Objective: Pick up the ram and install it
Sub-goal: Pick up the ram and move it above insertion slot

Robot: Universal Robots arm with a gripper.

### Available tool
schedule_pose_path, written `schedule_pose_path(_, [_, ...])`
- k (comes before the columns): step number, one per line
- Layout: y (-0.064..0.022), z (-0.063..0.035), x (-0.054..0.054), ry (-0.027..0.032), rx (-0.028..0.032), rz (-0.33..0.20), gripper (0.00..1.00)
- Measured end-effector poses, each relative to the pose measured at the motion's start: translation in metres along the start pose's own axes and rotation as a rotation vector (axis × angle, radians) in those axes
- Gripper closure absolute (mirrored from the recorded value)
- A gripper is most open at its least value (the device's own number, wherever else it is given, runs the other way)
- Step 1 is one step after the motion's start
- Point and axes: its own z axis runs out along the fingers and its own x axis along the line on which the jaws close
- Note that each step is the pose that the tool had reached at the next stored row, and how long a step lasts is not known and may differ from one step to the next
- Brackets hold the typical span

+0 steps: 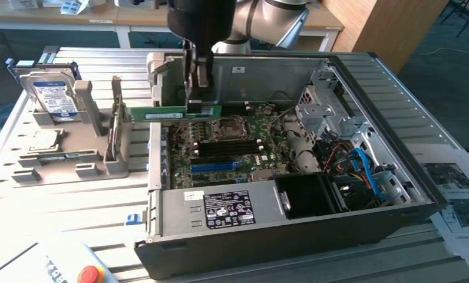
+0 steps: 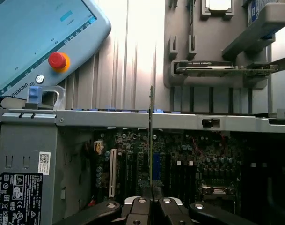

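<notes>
At the near-left corner of the slatted metal surface (image 1: 77, 200) (image 2: 128, 56) lies a teach pendant (image 1: 38, 265) (image 2: 34, 33) with 1 red stop button (image 1: 89, 274) (image 2: 58, 61). Beside it, filling the middle of the surface, an open computer case (image 1: 297, 236) (image 2: 133, 119) lies on its side. Against its near wall sits the power supply (image 1: 227, 209) (image 2: 20, 192) with a black-and-white label. Past that is the motherboard (image 1: 254, 147) (image 2: 193, 154), with its processor socket (image 1: 233, 127).

Over the far-left part of the motherboard the tool (image 1: 195, 101) (image 2: 151, 206) is clenched on the ram (image 1: 168, 112) (image 2: 150, 122). The stick is held level and clear of the board, 1 end toward the exterior view's left. The exterior view gives its broad green face. The wrist view shows it edge-on as a thin line rising from between the 2 fingertips (image 2: 166, 202), with the board's slots beneath it.

Along the left edge of the surface, as the exterior view has it, stands a grey holder (image 1: 85, 165) (image 2: 179, 28). It carries a square silver processor chip (image 1: 44, 140) (image 2: 218, 4) and, toward the far-left corner, an upright hard drive (image 1: 50, 94) with a blue-white label. The wrist view adds a dark card (image 2: 205, 68) with NVIDIA lettering slotted in that holder. The exterior view adds printed sheets (image 1: 455, 188) at the right edge.
</notes>
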Motion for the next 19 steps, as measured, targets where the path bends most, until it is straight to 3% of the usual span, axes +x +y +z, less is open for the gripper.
schedule_pose_path(19, [-0.0576,-0.0036,0.008,-0.0001,-0.0071,0.000,0.88])
